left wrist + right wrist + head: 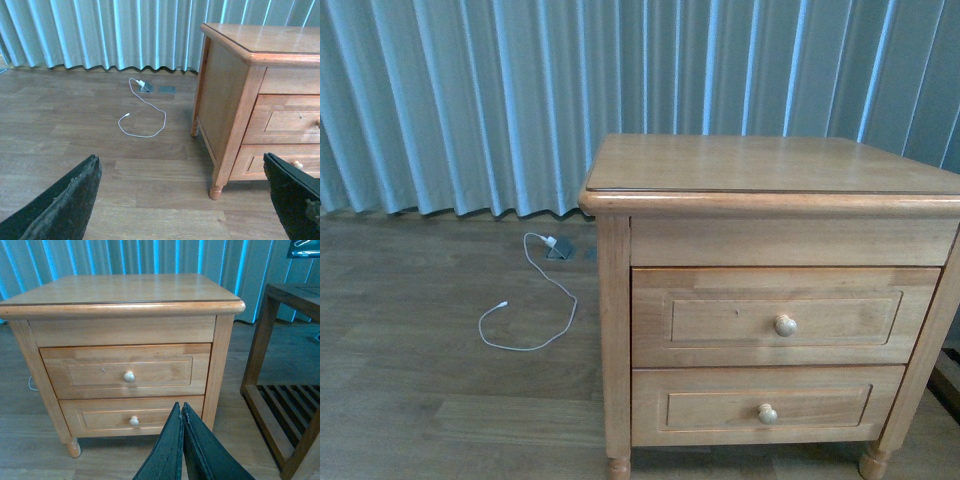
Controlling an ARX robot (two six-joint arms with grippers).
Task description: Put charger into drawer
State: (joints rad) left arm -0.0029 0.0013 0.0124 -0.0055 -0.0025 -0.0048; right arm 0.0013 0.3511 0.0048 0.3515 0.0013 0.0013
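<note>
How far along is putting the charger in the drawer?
Nothing looks done yet. The upper drawer is closed, and the small white charger lies on the floor with its thin white cable. The left gripper is open and empty, the right gripper shut on nothing. Opening, fetching and placing remain.

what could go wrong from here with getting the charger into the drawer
The taller honey-coloured wooden drawer is fully closed, so its round pale knob must be pulled first; the shut right gripper could slip off it. The small white charger is still on the floor, with its thin white cable trailing from it.
</note>
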